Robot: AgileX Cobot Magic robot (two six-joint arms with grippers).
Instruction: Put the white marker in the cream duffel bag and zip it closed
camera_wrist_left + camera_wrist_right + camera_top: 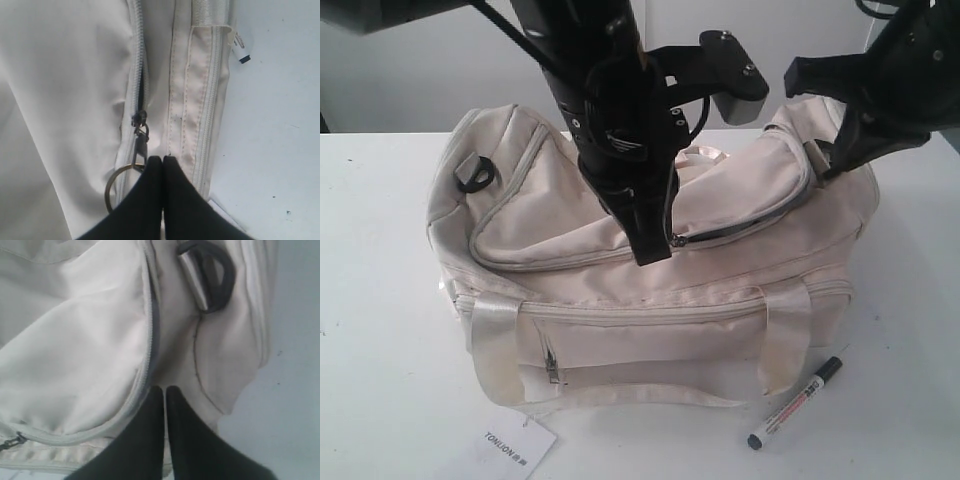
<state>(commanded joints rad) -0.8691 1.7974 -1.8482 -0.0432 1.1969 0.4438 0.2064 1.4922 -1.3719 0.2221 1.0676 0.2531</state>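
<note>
White table (380, 400), few dark specks on it; pale wall (400, 80) behind

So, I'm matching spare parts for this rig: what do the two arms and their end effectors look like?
The left arm and right arm are matt black. Thin black cables loop beside the left one, next to a black bracket with small screws. The left end effector and right end effector are plain black, tapering to narrow tips; no markings visible.
</note>
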